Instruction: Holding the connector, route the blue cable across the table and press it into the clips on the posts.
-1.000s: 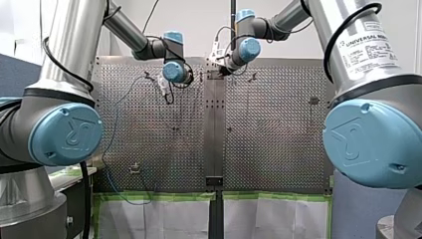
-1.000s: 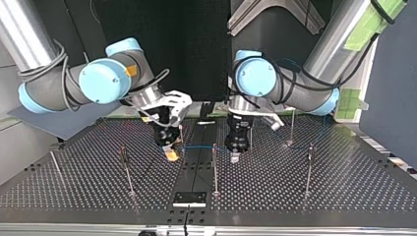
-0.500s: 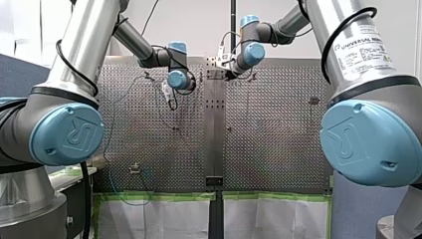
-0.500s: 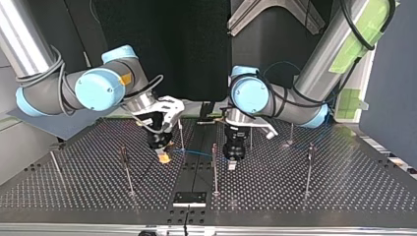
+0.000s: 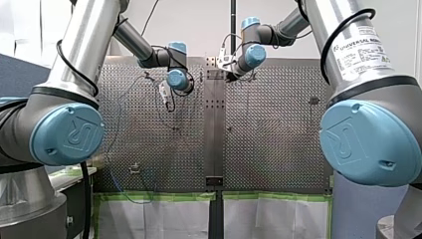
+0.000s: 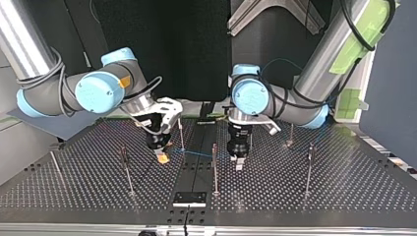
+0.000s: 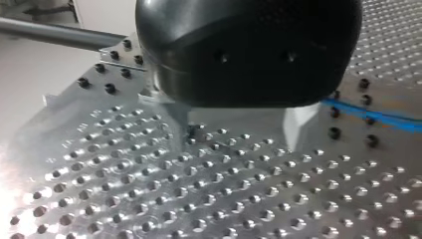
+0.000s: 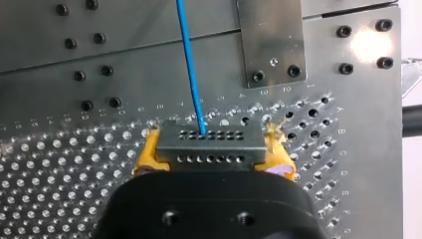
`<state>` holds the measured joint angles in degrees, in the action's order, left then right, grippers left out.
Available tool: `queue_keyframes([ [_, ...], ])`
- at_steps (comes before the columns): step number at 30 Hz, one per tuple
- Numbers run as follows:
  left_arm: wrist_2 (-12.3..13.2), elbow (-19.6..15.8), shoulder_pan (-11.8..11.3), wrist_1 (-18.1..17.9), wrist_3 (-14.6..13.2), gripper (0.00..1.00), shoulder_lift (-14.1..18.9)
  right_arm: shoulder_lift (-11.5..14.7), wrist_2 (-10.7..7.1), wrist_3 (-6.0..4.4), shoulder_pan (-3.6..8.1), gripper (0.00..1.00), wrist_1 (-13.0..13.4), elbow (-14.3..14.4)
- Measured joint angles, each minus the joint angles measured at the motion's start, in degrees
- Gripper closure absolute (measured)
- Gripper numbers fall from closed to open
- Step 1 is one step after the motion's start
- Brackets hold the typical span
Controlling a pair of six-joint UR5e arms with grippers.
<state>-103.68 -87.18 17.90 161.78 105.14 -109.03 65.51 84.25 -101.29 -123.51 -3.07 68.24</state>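
- Left of centre in the top view, the robot's right gripper (image 6: 161, 155) was clamped on the grey connector (image 8: 208, 145). Its yellow pads (image 8: 147, 152) pressed both ends, just above the table (image 6: 344, 196).
- From the connector, the blue cable (image 8: 191, 69) ran rightward across the middle of the top view, past a central post (image 6: 214, 169). Whether it sat in a clip there could not be told.
- Right of centre, the left gripper (image 7: 241, 135) hung with its jaws apart and empty. The cable passed beside it, not between its fingers (image 7: 297, 122).
- The step looked like seating the cable in a clip. The right gripper would best hold a firm, level tension while the cable was lowered squarely, so it would not slip off.
- Counted: two arms, two grippers, one connector, one blue cable and seven slim posts, one partly hidden behind the left gripper.
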Motion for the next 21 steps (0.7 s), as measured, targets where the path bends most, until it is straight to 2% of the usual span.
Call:
queue_keyframes([
  [8,-0.4,-1.3,0.8,4.0,-1.4,0.0,1.6,0.0,-0.04,0.1,0.07,1.0,-0.1,0.0],
  [15,1.2,-4.3,1.5,3.7,-1.2,0.0,4.6,0.2,-0.04,0.19,0.3,1.0,-0.1,0.0],
  [21,1.8,-7.4,2.7,6.1,-2.5,0.0,7.7,0.5,-0.04,0.18,0.45,1.0,-0.1,0.0],
])
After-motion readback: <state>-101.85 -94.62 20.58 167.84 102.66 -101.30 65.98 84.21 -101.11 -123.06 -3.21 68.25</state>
